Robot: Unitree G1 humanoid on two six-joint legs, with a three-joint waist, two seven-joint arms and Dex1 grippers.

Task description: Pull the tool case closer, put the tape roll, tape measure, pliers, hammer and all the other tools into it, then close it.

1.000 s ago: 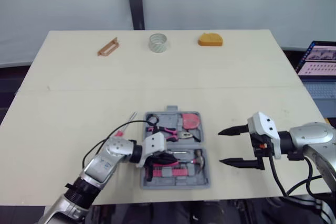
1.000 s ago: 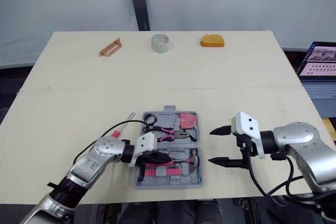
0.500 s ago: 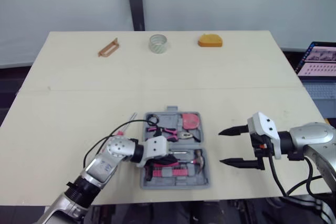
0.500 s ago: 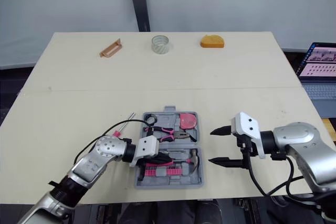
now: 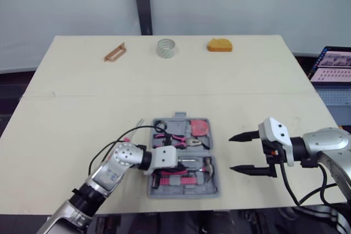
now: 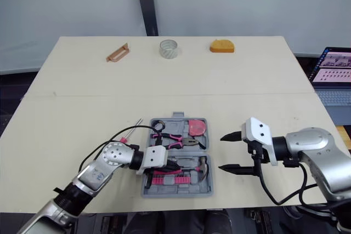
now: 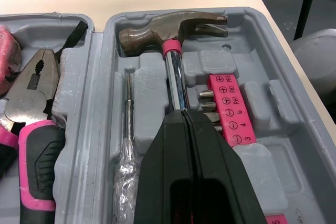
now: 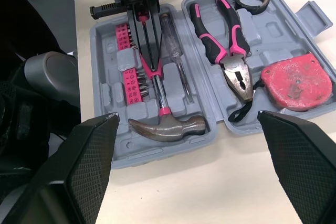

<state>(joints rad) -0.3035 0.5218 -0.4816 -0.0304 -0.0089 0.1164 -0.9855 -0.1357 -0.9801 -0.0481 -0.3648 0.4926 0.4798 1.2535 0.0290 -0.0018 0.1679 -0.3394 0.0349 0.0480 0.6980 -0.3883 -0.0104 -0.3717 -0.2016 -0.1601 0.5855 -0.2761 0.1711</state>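
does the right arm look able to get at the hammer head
Probably yes: the right tool is open beside the case, and the left tool is only over the hammer's handle.

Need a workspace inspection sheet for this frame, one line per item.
Surface: pale table, bare between items.
Job's things: tool case open, holding hammer, pliers, tape measure, tape roll; small screwdriver beside the case.
Clutter: orange block, brown clip at far edge.
Grippers: left gripper shut empty over hammer's handle inside case; right gripper open, beside case.
Cables: black cable loops under right arm.
Surroundings: laptop beyond table's right side.
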